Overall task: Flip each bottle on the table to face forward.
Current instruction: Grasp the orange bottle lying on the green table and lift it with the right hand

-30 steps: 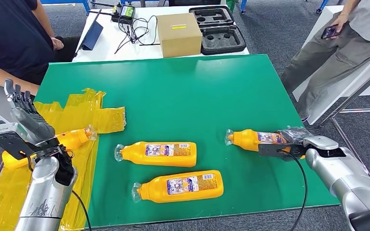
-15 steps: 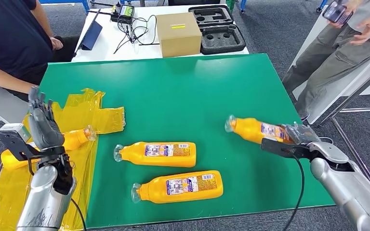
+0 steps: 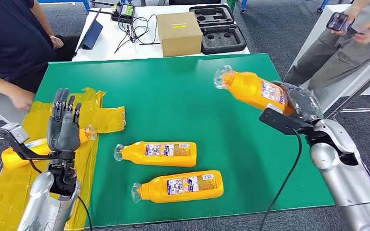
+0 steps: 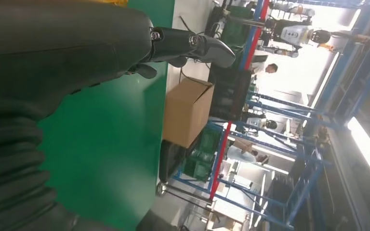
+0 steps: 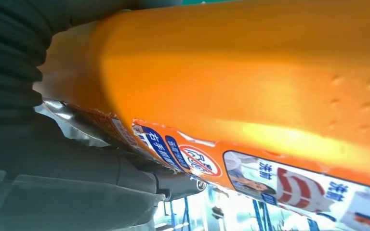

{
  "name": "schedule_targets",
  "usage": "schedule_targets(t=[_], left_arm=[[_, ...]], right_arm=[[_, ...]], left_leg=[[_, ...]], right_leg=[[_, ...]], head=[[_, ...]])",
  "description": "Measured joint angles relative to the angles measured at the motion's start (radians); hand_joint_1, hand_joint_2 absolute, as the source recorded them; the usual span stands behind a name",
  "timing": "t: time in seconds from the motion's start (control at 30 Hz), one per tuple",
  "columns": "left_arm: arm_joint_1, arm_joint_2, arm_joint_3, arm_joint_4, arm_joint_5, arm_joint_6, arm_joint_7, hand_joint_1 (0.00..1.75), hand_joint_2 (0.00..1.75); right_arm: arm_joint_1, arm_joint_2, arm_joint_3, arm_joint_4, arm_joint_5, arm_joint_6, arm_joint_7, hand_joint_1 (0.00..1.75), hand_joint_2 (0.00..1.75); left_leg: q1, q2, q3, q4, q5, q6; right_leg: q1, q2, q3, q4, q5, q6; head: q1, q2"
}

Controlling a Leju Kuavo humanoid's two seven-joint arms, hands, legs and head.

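right hand (image 3: 302, 103): fingers wrapped round the base end of a bottle (image 3: 253, 88), held in the air over the table's right edge, tilted, cap end up and toward the far side, label showing
right wrist view: orange bottle body (image 5: 250, 77) pressed against the palm, label strip along it
left hand (image 3: 64, 126): empty, fingers straight and spread a little, pointing to the far edge, raised over the yellow plastic sheet (image 3: 94, 113) at the table's left edge
bottle on sheet (image 3: 38, 144): lies flat, partly hidden behind the left hand
middle bottle (image 3: 156, 154): lies flat, label up, cap toward the left edge
near bottle (image 3: 178, 186): lies flat just beside the near edge, label up, cap toward the left
table (image 3: 183, 86): green top
cardboard box (image 3: 178, 34): on the white table beyond the far edge
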Motion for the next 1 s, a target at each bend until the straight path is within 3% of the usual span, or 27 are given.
schedule_targets(t=[0.5, 0.73, 1.0], left_arm=[[0.0, -0.001, -0.026, -0.015, 0.069, -0.035, 0.029, 0.0, 1.75], [-0.013, -0.018, -0.097, -0.042, 0.174, -0.056, 0.074, 0.0, 1.75], [-0.042, -0.06, -0.193, -0.073, 0.268, -0.039, 0.111, 0.0, 1.75]], right_arm=[[0.0, 0.073, -0.012, -0.033, -0.012, -0.029, -0.009, 1.75, 1.75], [-0.006, 0.241, 0.048, -0.019, 0.066, -0.152, 0.029, 1.75, 1.75], [-0.098, 0.508, 0.192, 0.177, 0.154, -0.264, 0.12, 1.75, 1.75]], left_leg=[[0.0, 0.001, 0.0, 0.0, 0.0, 0.0], [0.001, 0.002, 0.0, 0.0, 0.0, 0.0], [0.002, 0.002, 0.0, 0.0, 0.001, -0.001]], right_leg=[[0.0, 0.0, 0.0, 0.0, 0.0, 0.0], [0.001, 0.001, 0.0, 0.001, 0.0, 0.0], [0.001, 0.002, -0.002, 0.001, 0.0, 0.0]], head=[[0.0, 0.0], [0.0, 0.0], [0.0, 0.0]])
